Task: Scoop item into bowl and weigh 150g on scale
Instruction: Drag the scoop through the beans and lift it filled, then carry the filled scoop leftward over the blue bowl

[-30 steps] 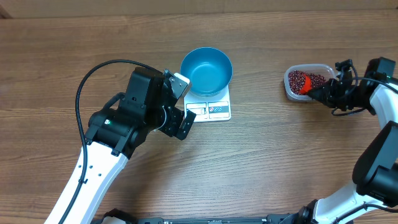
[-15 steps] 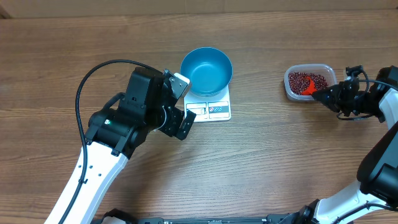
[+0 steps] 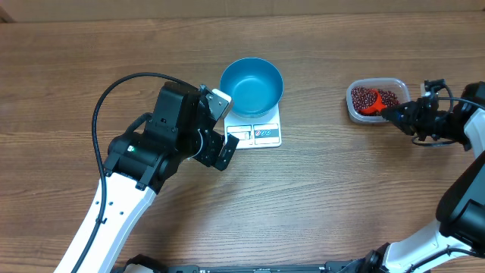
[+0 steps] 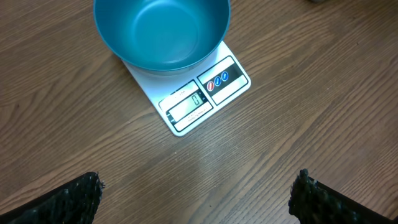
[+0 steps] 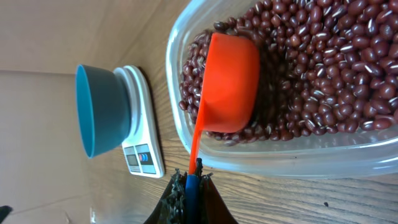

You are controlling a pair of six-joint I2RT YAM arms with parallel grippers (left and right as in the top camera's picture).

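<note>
Wood-grain table point(image 3: 318, 197) bears scale point(image 4: 205, 93) and blue bowl point(image 4: 161, 31); left claw point(image 4: 196, 196) spread wide, right claw point(image 5: 189, 186) pinching orange scoop point(image 5: 230, 81).

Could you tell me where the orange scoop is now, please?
Overhead, the orange scoop is at the far right, its cup resting in the beans inside the clear tub, its handle pinched by the right gripper.

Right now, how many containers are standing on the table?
2. The blue bowl sits empty on the scale near the middle of the table. The clear tub of beans is at the right, with the scoop in it. None seems hidden.
</note>
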